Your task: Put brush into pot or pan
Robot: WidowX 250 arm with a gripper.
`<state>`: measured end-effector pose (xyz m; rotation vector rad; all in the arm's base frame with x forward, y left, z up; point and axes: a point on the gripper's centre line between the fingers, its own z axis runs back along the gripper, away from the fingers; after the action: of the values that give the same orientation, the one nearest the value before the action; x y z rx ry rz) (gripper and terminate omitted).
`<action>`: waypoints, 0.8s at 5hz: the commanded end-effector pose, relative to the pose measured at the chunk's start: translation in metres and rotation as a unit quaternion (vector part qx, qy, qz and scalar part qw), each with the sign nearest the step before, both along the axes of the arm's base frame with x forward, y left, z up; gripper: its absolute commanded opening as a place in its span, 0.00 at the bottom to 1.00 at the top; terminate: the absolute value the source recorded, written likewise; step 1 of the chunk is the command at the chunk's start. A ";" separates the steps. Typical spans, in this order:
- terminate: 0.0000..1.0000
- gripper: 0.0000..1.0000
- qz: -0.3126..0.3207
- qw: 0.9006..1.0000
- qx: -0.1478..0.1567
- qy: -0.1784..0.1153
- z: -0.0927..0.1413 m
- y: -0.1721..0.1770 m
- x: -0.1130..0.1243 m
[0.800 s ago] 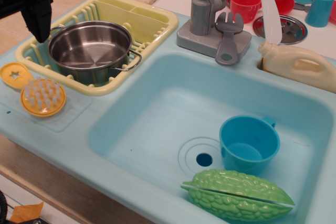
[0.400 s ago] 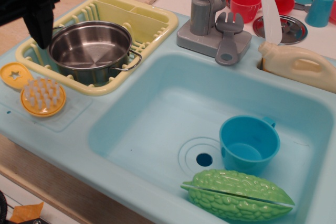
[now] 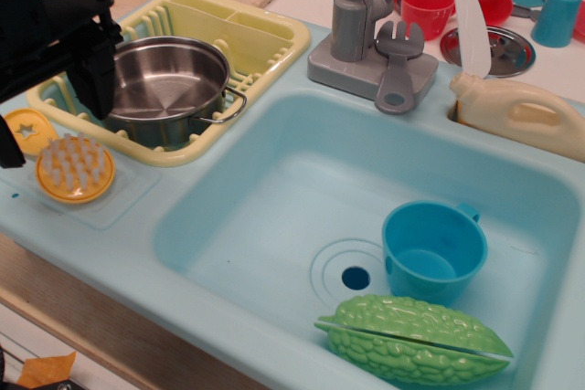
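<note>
The orange-yellow brush (image 3: 75,169) lies bristles-up on the sink counter at the front left, with a small orange star-marked part (image 3: 25,127) just behind it. The shiny steel pot (image 3: 169,79) stands empty in the pale yellow dish rack (image 3: 265,38), right behind the brush. My black gripper (image 3: 55,137) hangs low over the counter's left edge, open and empty. One finger (image 3: 97,89) is in front of the pot's left rim, the other (image 3: 9,145) is left of the brush. The brush head sits just below the gap between them.
A blue cup (image 3: 432,251) and a green bitter gourd (image 3: 413,339) lie in the sink basin (image 3: 274,189). A grey tap (image 3: 358,25) with a grey spatula, a cream bottle (image 3: 516,114), red cups and a flat steel dish (image 3: 501,47) stand behind.
The gripper has come down and towards the front from beside the pot's far left rim. Its fingers now straddle the spot just behind the brush. The brush and the pot have not moved.
</note>
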<state>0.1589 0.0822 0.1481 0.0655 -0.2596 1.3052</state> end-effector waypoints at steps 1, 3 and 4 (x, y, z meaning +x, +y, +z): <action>0.00 1.00 0.004 1.000 -0.014 0.004 -0.009 0.006 -0.002; 0.00 1.00 0.008 0.999 -0.038 -0.008 -0.025 0.009 -0.005; 0.00 0.00 0.010 0.999 -0.043 -0.014 -0.032 0.007 -0.003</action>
<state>0.1525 0.0881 0.1180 -0.0126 -0.2198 1.3423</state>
